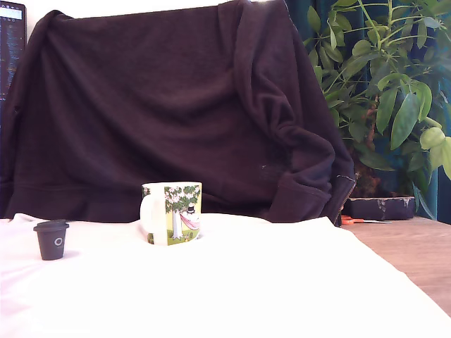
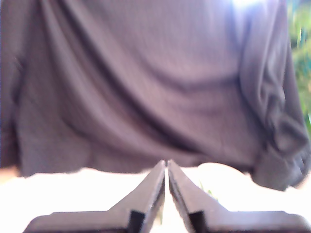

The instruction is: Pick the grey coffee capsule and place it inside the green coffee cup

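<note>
1. The grey coffee capsule [image 1: 51, 239] stood upright at the lower left of the exterior view, on a white cloth [image 1: 232, 289] that covered most of the table. Its wider lip was at the top and a small white ring mark faced the camera.

2. The green coffee cup [image 1: 173, 213] stood upright near the middle of that frame, well apart from the capsule and to its right in the exterior view. Its white handle pointed toward the exterior view's left, and its printed side showed a tree, a figure in a black hat and a pink hammock.

3. A dark garment [image 1: 176, 105] hung draped behind both things and filled the upper part of the frame.

4. A leafy green plant [image 1: 387, 77] occupied the upper right of the exterior view, and bare wooden tabletop [image 1: 416, 253] showed at the lower right, past the edge of the cloth.

5. The gripper [image 2: 166, 167] appeared only in the wrist view, at the lower centre of the frame. Its two dark fingers [image 2: 146, 194] came together at the tips with only a thin slit between them, and nothing was held there.

6. Beyond the fingertips the wrist view was blurred, showing the garment and the bright cloth; neither the capsule nor the cup could be made out clearly in it.
</note>
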You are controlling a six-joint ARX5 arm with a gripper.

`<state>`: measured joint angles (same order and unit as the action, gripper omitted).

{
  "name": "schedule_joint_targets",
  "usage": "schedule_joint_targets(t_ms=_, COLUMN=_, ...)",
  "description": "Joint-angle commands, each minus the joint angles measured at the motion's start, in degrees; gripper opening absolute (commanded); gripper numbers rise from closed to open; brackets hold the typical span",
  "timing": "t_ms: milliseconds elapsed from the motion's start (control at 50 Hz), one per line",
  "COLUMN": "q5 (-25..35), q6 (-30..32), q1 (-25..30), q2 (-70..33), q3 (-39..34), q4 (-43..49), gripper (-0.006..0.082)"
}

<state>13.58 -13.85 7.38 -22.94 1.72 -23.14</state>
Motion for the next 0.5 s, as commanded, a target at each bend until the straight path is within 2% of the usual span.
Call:
schedule_joint_targets(t_ms=0, q5=0.02, q6=0.15, q1=1.25, q2=-4.98, q3=-0.31, q4=-3.06, gripper=0.0553)
schedule_joint_targets(t_ms=40, q5=0.04, q6=0.17, q1=1.97, q2=-8.13, q3=-0.31, q4=-4.70, gripper=0.0636)
schedule_joint_targets(t_ms=80, q5=0.00, q6=1.92, q1=2.75, q2=-11.87, q3=-0.31, q4=-6.34, gripper=0.0663)
schedule_joint_targets(t_ms=260, q5=-2.27, q6=6.40, q1=6.27, q2=-26.84, q3=-0.28, q4=-16.81, gripper=0.0662)
schedule_joint_targets(t_ms=480, q5=-6.93, q6=6.84, q1=6.95, q2=-43.34, q3=-0.26, q4=-30.25, gripper=0.0662)
